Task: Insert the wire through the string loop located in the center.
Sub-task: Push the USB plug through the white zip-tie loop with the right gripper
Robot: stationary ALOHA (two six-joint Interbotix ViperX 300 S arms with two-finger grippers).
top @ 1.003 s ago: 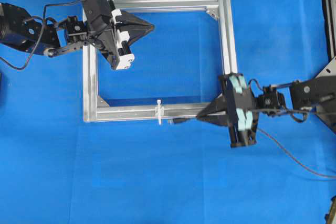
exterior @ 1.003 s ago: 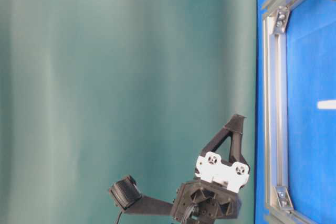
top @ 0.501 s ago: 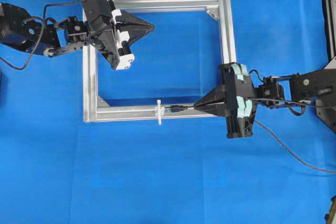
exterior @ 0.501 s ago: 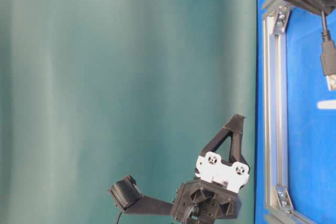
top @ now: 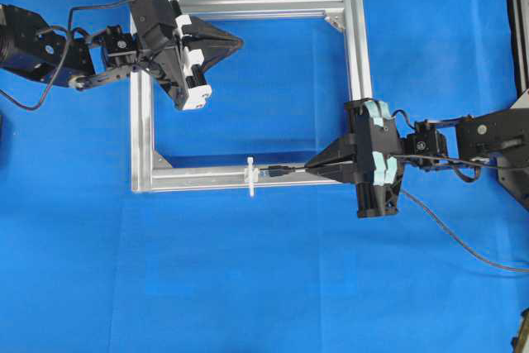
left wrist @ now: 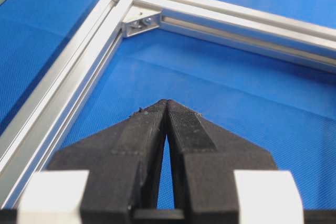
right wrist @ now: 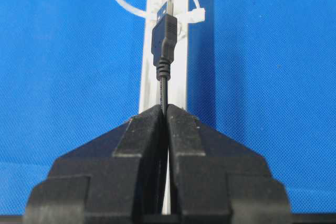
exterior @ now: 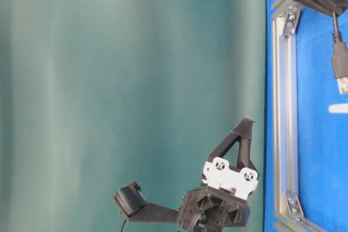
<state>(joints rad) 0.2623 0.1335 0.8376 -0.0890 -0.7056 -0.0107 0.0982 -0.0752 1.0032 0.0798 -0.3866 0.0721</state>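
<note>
One thin black wire (right wrist: 164, 51) with metallic-tipped plug | one white string loop (top: 250, 176) on one silver aluminium frame (top: 358, 55) | right gripper (top: 312, 166) pinching wire, plug just beside loop | left gripper (left wrist: 167, 103) pressed together, empty, over frame's far corner

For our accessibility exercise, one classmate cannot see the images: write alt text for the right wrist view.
The right tool, shut on the wire, points its plug's metal tip at the string loop, a white tie on a silver bar. The bar runs away from the camera over blue cloth.
</note>
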